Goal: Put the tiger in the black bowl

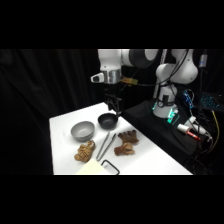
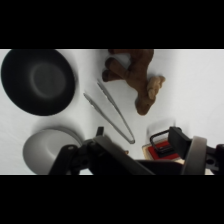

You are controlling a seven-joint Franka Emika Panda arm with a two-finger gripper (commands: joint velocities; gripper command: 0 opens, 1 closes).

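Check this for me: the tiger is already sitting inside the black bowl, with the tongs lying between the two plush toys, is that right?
Not quite. The tiger is not in the black bowl; the side view shows it lying on the white table, in front of the grey bowl, and the black bowl is empty. The rest holds: the tongs do lie between the tiger and the brown plush.

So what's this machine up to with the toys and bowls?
The white arm's hand hangs high above the table, off to the side of the black bowl near the table's far edge, holding nothing. The tiger lies on the table in front of the grey bowl, untouched. Metal tongs and a brown plush animal lie beside it.
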